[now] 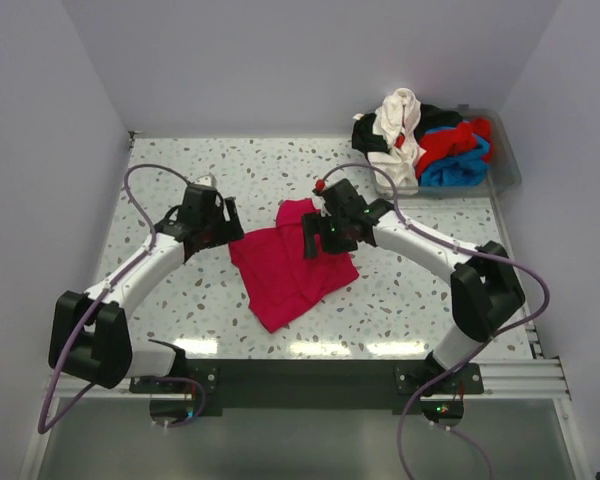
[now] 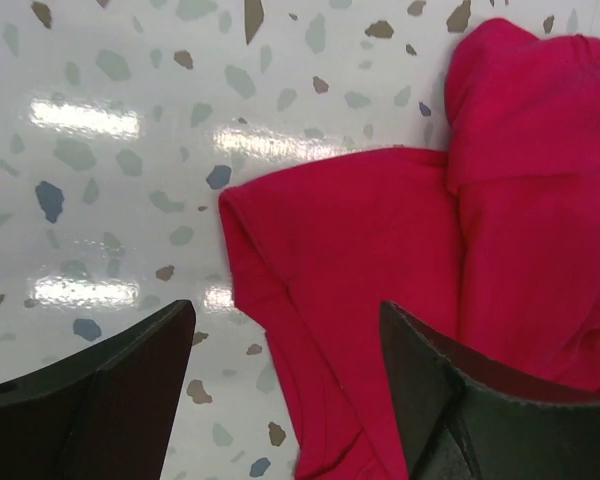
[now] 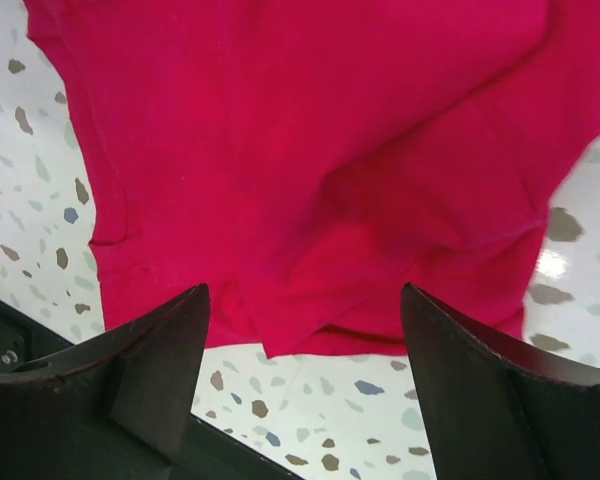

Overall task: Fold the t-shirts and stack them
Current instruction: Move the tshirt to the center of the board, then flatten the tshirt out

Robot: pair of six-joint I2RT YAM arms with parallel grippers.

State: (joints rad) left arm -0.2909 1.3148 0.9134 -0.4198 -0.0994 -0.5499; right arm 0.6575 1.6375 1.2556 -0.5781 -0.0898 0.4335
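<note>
A crimson t-shirt (image 1: 285, 268) lies crumpled and partly folded in the middle of the speckled table. My left gripper (image 1: 223, 222) is open just left of the shirt's upper left corner; in the left wrist view the shirt's edge (image 2: 380, 270) lies between and beyond the open fingers (image 2: 120, 390). My right gripper (image 1: 315, 236) is open over the shirt's upper right part; in the right wrist view the shirt (image 3: 310, 150) fills the space beyond the open fingers (image 3: 480, 380), its hem near the tips. Neither gripper holds cloth.
A clear plastic bin (image 1: 505, 165) at the back right holds a pile of shirts: white, black, red and blue (image 1: 430, 140). White walls close the table on the left, back and right. A black rail (image 1: 310, 375) runs along the near edge.
</note>
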